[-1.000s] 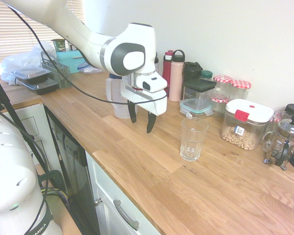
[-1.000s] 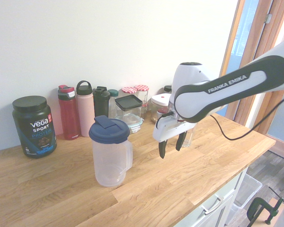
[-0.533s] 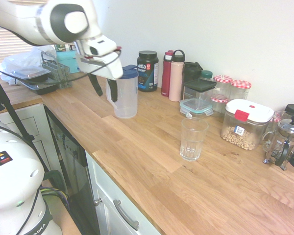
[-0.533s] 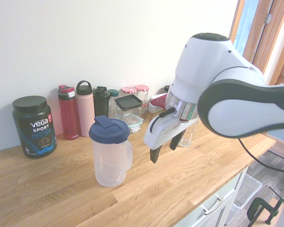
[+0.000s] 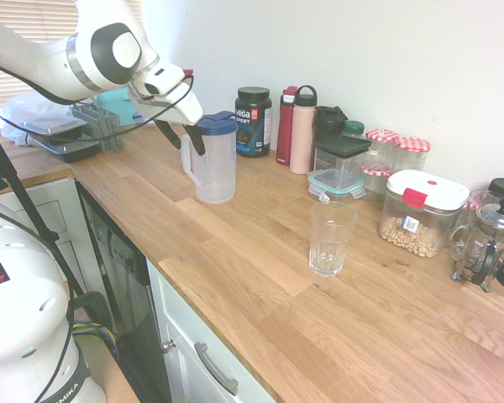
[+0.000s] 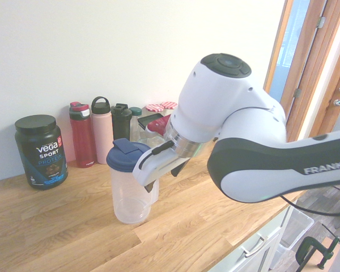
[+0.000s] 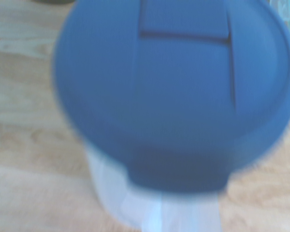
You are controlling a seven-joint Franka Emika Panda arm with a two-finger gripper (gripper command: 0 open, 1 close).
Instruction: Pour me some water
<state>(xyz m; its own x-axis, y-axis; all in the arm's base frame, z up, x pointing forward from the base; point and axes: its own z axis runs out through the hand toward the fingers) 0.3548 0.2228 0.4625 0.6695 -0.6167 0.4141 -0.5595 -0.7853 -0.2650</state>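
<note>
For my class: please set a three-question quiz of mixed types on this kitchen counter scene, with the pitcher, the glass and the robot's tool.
1. True or false: the tool is shut on the blue-lidded pitcher.
2. Multiple choice: the drinking glass is (A) full of water, (B) empty and upright, (C) lying on its side.
3. Short answer: which thing fills most of the wrist view?

Key:
1. False. The tool is open beside the pitcher's handle side and holds nothing.
2. B. The glass stands on the wooden counter, apart from the pitcher.
3. The pitcher's blue lid, blurred, seen from above.
</note>
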